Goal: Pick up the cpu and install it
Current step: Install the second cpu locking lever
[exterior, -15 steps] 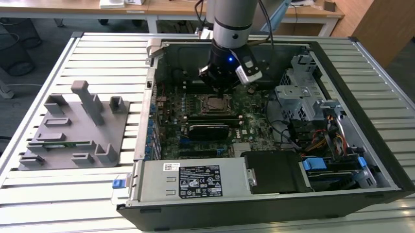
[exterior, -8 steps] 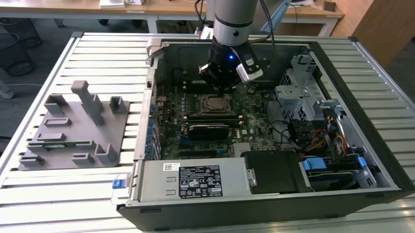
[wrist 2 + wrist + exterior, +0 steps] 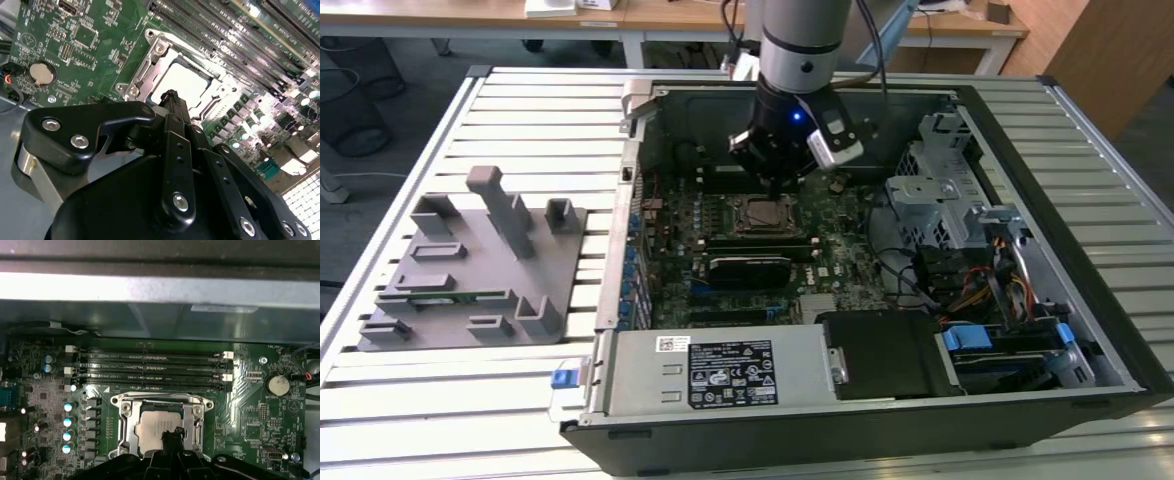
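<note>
Exterior view: the case [image 3: 1067,300] lies open on its side so the arm reaches straight down to the board [image 3: 847,215]. Its gripper [image 3: 781,185] hangs just over the socket [image 3: 761,213]. Both wrist views show the cpu [image 3: 186,82] seated in the frame, fingers [image 3: 171,437] closed together, holding nothing.

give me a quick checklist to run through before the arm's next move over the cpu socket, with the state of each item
1. The cpu lies inside the socket frame: ok.
2. Cpu flat and square in the frame: ok.
3. The gripper is right above the cpu in both wrist views: ok.
4. Gripper holding the cpu or apart from it: apart.
5. Memory slots beside the socket bare: no.
6. Grey fixture stands outside the computer case, on the exterior view's left, away from the arm: ok.
</note>
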{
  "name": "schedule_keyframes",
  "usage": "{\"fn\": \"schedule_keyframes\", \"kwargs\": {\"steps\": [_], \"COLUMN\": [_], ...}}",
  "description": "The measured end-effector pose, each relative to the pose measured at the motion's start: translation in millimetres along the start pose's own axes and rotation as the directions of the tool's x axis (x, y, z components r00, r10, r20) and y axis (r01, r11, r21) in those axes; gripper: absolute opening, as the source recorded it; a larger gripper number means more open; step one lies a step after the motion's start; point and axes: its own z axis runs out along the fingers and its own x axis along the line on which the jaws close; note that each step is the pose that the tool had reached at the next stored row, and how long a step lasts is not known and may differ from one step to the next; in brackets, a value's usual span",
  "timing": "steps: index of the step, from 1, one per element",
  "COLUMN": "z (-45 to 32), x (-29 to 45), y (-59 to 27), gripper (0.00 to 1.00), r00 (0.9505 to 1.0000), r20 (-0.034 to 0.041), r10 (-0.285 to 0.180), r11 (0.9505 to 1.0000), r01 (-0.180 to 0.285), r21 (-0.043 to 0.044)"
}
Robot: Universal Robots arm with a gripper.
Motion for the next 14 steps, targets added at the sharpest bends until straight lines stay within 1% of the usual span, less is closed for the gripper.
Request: {"fn": "schedule_keyframes", "kwargs": {"steps": [5,7,9,12,14], "z": [-0.3,-0.3,-1.7,-6.9,-7.4], "x": [0.3,0.3,0.4,0.5,0.5], "y": [-12.4,-15.8,-16.4,-16.6,-18.1], "gripper": [0.11,0.11,0.11,0.11,0.11], "r00": [1.0,1.0,1.0,1.0,1.0], "r20": [0.0,0.0,-0.0001,-0.0001,-0.0001], "r10": [0.0,0.0,0.0,0.0,0.0], "r11": [1.0,1.0,1.0,1.0,1.0], "r01": [0.0,0.0,0.0,0.0,0.0], "r21": [0.0,0.0,0.0001,0.0002,-0.0016]}}
